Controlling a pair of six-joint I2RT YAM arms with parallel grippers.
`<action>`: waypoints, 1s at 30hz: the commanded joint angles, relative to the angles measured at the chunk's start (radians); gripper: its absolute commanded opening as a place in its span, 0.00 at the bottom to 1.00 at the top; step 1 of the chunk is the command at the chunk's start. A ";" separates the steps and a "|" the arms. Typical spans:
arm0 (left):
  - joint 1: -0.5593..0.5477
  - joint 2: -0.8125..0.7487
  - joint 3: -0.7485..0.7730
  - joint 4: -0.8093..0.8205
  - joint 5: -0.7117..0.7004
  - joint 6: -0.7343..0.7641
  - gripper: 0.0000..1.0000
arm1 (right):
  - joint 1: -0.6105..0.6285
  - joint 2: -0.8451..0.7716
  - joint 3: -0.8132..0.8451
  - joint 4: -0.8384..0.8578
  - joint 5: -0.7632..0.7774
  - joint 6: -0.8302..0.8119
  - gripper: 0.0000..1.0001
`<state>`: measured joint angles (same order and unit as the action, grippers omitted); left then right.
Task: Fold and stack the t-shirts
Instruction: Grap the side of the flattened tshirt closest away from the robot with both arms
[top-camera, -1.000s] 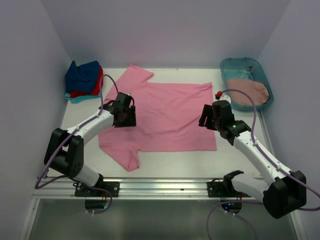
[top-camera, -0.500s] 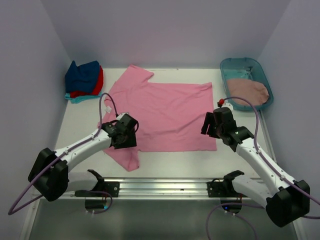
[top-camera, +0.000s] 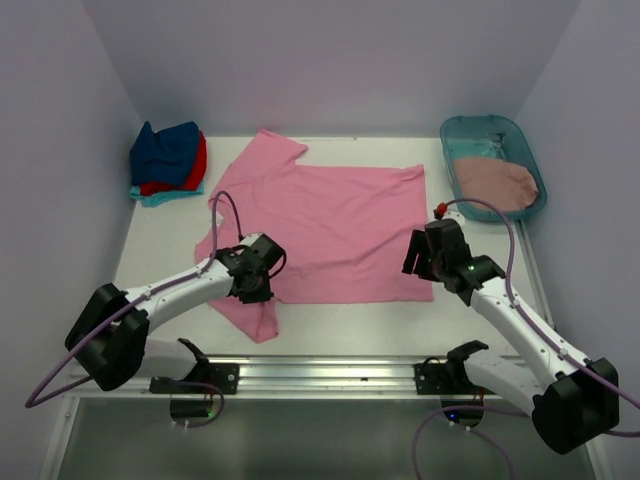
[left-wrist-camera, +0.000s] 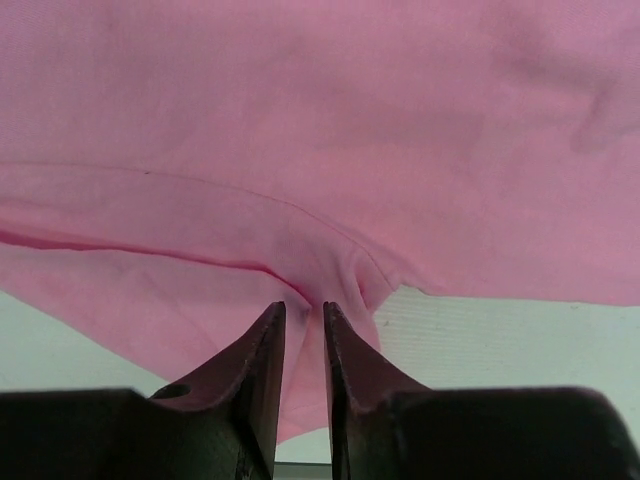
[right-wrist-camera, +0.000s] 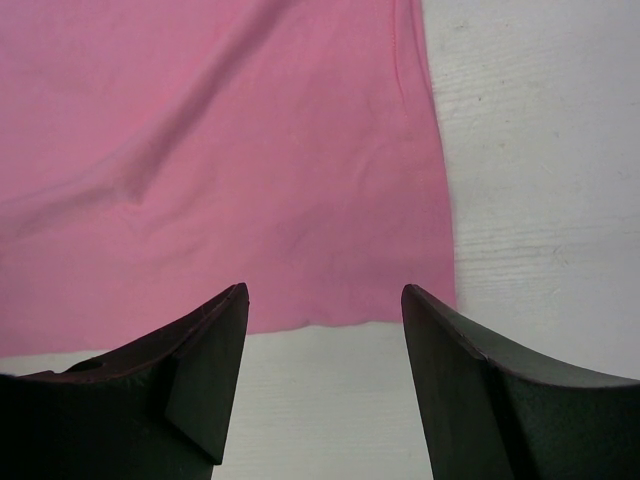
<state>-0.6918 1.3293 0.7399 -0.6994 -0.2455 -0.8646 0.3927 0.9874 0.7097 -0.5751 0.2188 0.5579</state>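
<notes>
Closing on bright pink t-shirt (left-wrist-camera: 330, 120), left end effector (left-wrist-camera: 303, 312)

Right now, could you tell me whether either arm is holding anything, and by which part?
The left gripper is closing on the bright pink t-shirt where its near sleeve meets the body, but holds nothing yet. The right gripper is open over the hem corner, holding nothing.

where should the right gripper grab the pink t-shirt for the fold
Take the pink t-shirt at its near hem corner, coming down from above on the near side. It lies flat, so only an edge gives the open right gripper something to pinch, and that corner sits just ahead of it.
</notes>
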 joint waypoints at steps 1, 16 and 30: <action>-0.006 0.021 -0.004 0.040 -0.034 -0.027 0.25 | 0.005 -0.018 -0.013 -0.008 0.025 0.005 0.67; -0.006 0.033 -0.017 0.051 -0.043 -0.039 0.00 | 0.003 -0.026 -0.018 -0.012 0.039 0.000 0.67; -0.040 -0.033 -0.013 0.001 -0.055 -0.056 0.05 | 0.003 0.004 -0.001 -0.106 0.122 0.050 0.67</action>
<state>-0.7231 1.3155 0.7231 -0.6983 -0.2749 -0.8997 0.3927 0.9840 0.6987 -0.6582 0.3035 0.5835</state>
